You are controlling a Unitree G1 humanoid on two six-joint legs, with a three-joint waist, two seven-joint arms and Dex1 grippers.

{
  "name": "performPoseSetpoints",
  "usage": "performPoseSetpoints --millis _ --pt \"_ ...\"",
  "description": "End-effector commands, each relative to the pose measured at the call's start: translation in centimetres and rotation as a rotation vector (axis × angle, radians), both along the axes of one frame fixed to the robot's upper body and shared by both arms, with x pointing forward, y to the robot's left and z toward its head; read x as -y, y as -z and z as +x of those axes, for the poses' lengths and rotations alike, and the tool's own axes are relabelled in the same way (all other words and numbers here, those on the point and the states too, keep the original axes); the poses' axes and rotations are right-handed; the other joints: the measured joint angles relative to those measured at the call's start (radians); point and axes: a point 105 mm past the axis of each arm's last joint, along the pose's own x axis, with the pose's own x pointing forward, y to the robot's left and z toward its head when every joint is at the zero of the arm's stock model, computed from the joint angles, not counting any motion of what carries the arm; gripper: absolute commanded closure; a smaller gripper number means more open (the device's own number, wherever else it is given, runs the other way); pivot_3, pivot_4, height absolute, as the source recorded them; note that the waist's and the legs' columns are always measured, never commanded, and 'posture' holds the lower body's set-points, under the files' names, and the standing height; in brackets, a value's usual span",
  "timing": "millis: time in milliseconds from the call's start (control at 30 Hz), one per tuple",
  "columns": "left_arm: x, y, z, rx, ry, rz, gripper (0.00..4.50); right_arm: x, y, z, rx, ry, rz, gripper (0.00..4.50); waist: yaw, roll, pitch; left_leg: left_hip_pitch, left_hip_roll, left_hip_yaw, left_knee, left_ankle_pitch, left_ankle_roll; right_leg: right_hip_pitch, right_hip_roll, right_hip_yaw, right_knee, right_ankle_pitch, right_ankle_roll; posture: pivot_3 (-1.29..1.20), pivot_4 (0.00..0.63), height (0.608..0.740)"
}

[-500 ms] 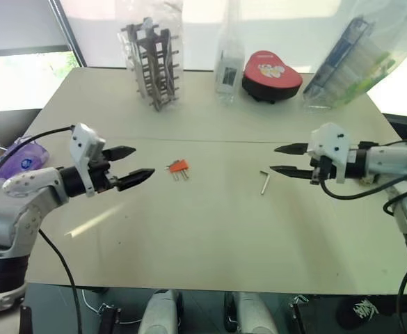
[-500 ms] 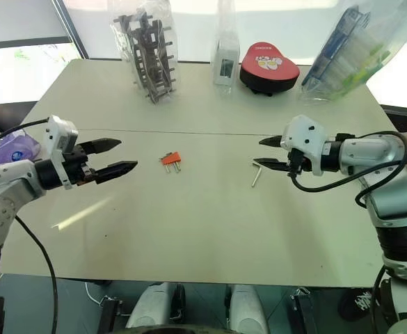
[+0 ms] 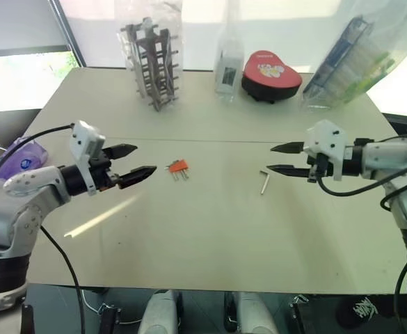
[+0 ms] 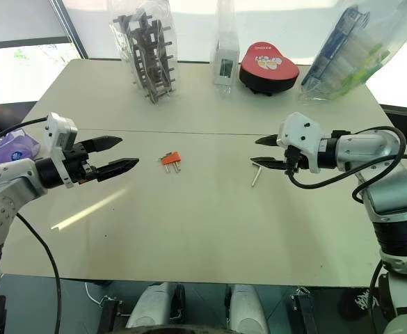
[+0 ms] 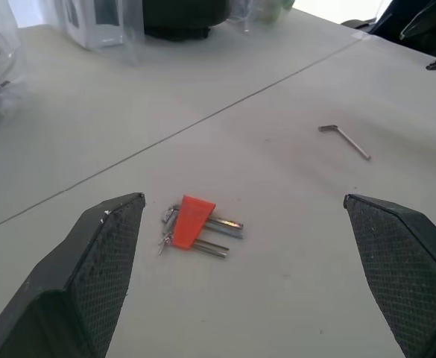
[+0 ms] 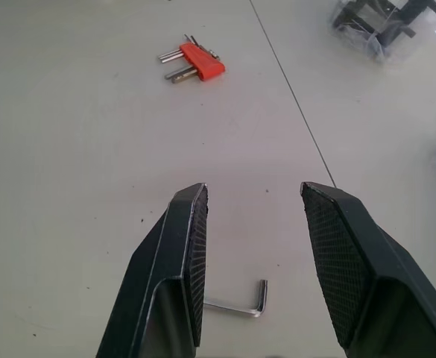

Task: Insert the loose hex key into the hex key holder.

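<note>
Left eye view shows the table [image 3: 210, 257] with the hex key holder [image 3: 179, 166] lying flat near its middle, its metal prongs pointing toward the near edge. The loose hex key [image 3: 264, 181] lies on its own to the right of the holder, well apart from it. The left gripper [image 3: 133, 161] hovers just left of the holder, fingers spread wide with nothing between them. The right gripper [image 3: 281, 158] hangs just right of the loose key, jaws parted and empty, not touching it. Along the far edge stand a bagged grey rack [image 3: 152, 62], a bagged white boxy item and a red heart-shaped box [image 3: 271, 75].
</note>
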Motion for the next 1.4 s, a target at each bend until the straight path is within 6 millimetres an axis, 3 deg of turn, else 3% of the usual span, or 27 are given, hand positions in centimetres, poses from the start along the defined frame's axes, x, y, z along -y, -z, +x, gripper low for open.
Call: performPoseSetpoints --millis 33,267,433,567,667,867,1233,1333,1400 --pt "0.1 -1.4 -0.2 0.063 0.001 -0.002 0.03 -0.5 -1.3 0.1 0.050 -0.021 0.012 2.45 0.000 0.000 0.000 0.000 0.000 0.000 0.000 0.000 0.000 0.000 0.000 0.000 0.000 0.000 0.000 0.00 0.150 0.740" --pt "-0.1 -1.2 -0.3 0.060 -0.010 0.009 0.03 -1.4 -1.2 0.5 0.062 -0.041 0.020 2.45 0.000 0.000 0.000 0.000 0.000 0.000 0.000 0.000 0.000 0.000 0.000 0.000 0.000 0.000 0.000 0.00 0.150 0.740" --pt "-1.0 -0.2 -0.1 0.056 -0.057 0.059 0.03 -2.7 -0.8 2.3 0.142 -0.034 0.033 2.45 -0.004 0.000 0.000 0.000 0.000 0.000 0.000 0.000 0.000 0.000 0.000 0.000 0.000 0.000 0.000 0.00 0.150 0.740" --pt "-2.0 0.7 0.2 0.058 -0.110 0.109 0.03 -4.8 0.0 3.9 0.201 -0.026 0.058 2.45 -0.007 0.000 0.000 0.000 0.000 0.000 0.000 0.000 0.000 -0.001 0.000 0.000 0.001 0.000 0.001 0.00 0.150 0.740" --pt "-3.3 1.7 0.1 0.052 -0.158 0.153 0.03 -7.8 1.7 5.4 0.232 -0.033 0.056 2.45 -0.018 0.000 0.000 0.000 0.000 0.001 0.000 0.000 -0.001 -0.002 0.000 0.000 0.001 0.001 0.002 0.00 0.150 0.740" --pt "-3.6 1.8 -0.3 0.058 -0.181 0.148 0.03 -11.6 4.1 7.6 0.239 -0.021 0.082 2.45 -0.025 0.000 0.000 -0.002 0.001 0.001 0.000 0.001 -0.002 -0.003 0.000 0.000 0.001 0.001 0.002 0.00 0.150 0.740" --pt "-3.7 2.1 -1.5 0.062 -0.224 0.156 0.03 -15.7 7.1 9.1 0.204 -0.117 0.014 2.45 -0.030 0.001 0.000 -0.002 0.001 0.001 -0.001 0.004 -0.007 -0.003 0.000 0.000 0.002 0.001 0.002 0.00 0.150 0.740" --pt "-3.7 2.1 -1.8 0.065 -0.234 0.153 0.00 -16.3 7.5 9.3 0.191 -0.119 0.010 1.53 -0.031 0.001 0.000 -0.002 0.001 0.001 -0.001 0.004 -0.007 -0.003 0.000 0.000 0.002 0.001 0.002 0.00 0.150 0.740" --pt "-3.7 2.2 -1.9 0.065 -0.241 0.153 0.00 -16.6 7.6 9.5 0.190 -0.113 0.012 0.55 -0.031 0.001 0.001 -0.002 0.001 0.001 -0.001 0.004 -0.007 -0.003 0.000 0.000 0.002 0.001 0.002 0.00 0.150 0.740"
